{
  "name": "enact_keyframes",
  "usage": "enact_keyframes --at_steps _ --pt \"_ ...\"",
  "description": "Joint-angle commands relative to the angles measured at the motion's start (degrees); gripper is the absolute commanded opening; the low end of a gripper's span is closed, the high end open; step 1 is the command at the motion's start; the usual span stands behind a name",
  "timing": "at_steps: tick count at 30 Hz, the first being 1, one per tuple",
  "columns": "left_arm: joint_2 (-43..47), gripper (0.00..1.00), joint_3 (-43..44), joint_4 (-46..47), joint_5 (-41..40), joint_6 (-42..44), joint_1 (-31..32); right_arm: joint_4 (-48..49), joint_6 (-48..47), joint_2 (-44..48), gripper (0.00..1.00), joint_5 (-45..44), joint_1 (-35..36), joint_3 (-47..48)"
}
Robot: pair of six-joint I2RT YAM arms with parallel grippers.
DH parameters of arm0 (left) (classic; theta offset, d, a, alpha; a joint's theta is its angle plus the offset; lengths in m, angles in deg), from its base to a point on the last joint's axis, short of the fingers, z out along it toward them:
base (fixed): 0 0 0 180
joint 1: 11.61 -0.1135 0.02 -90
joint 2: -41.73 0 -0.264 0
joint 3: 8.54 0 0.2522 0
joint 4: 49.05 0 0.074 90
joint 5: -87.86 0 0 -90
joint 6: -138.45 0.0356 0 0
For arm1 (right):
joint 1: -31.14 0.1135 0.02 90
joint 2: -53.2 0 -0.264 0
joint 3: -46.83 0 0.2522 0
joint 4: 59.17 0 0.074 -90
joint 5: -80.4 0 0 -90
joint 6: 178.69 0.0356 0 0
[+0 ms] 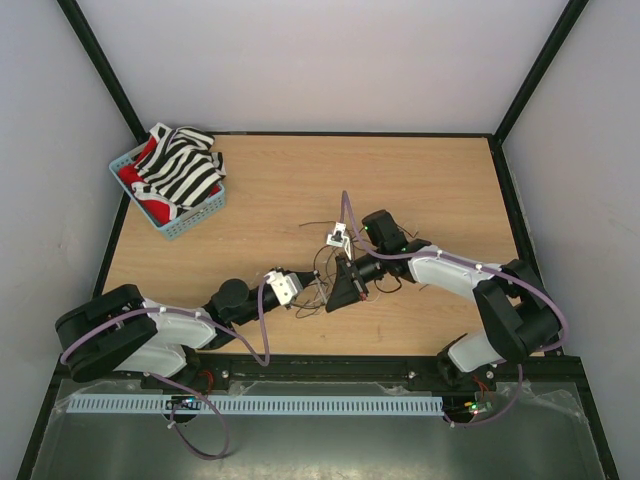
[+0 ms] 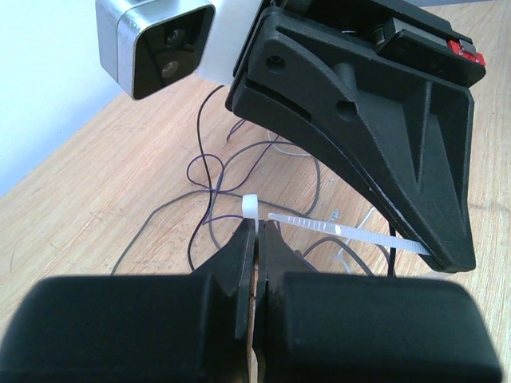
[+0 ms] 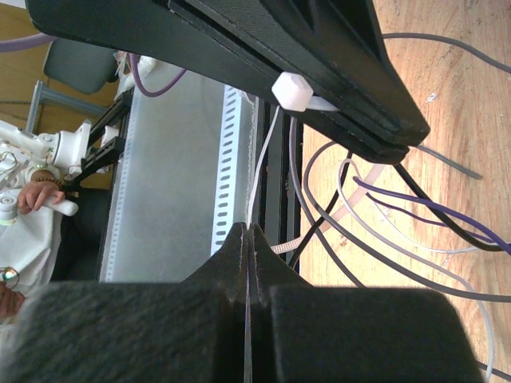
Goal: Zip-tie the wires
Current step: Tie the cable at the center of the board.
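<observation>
Wires: The wires (image 3: 391, 215), thin dark strands with a few pale ones, are lying in a loose tangle on the wooden table (image 1: 270, 190), near its middle and beneath the two meeting grippers.
Handling: They are looking light, floppy and springy, likely to slide out of any loop. The best hold is judged to be where the strands are crossing most thickly, not at a stray end.
Zip tie: The white zip tie (image 2: 343, 231) is bridging the gap between the grippers above the tangle. Whether it is circling any strand cannot be told.
Left gripper: The left gripper (image 2: 257, 237) is clamping the tie just beside its head (image 3: 291, 92), fingers pressed together.
Right gripper: The right gripper (image 3: 247, 239) is pinching the strap's tail, jaws together.
Left wrist view: It alone is showing the ribbed strap running toward the right gripper.
Right wrist view: It alone is showing the tail dropping from the head into that gripper's own fingers.
Top view: Only here is the blue basket (image 1: 185, 222) of striped cloth (image 1: 185, 170) appearing, well apart at the far left.
</observation>
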Motion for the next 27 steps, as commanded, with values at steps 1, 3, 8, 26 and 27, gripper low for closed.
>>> enact_keyframes --at_steps 1,3,8,26,27 --pt "0.99 0.0 -0.46 2.21 0.36 0.78 -0.39 -0.56 -0.62 0.56 0.0 1.31 0.27 1.92" --pt "1.03 0.0 -0.56 2.21 0.29 0.7 -0.38 -0.62 -0.6 0.33 0.0 1.28 0.25 2.26" --pt "1.46 0.0 -0.65 2.22 0.26 0.63 -0.43 -0.53 -0.49 -0.35 0.0 0.91 0.17 2.44" --pt "1.61 0.0 -0.79 2.3 -0.49 -0.15 -0.43 -0.62 -0.77 -0.15 0.0 1.27 -0.11 0.41" --pt "1.68 0.0 -0.8 2.29 -0.55 -0.13 -0.43 -0.55 -0.85 -0.17 0.0 1.26 -0.08 0.28"
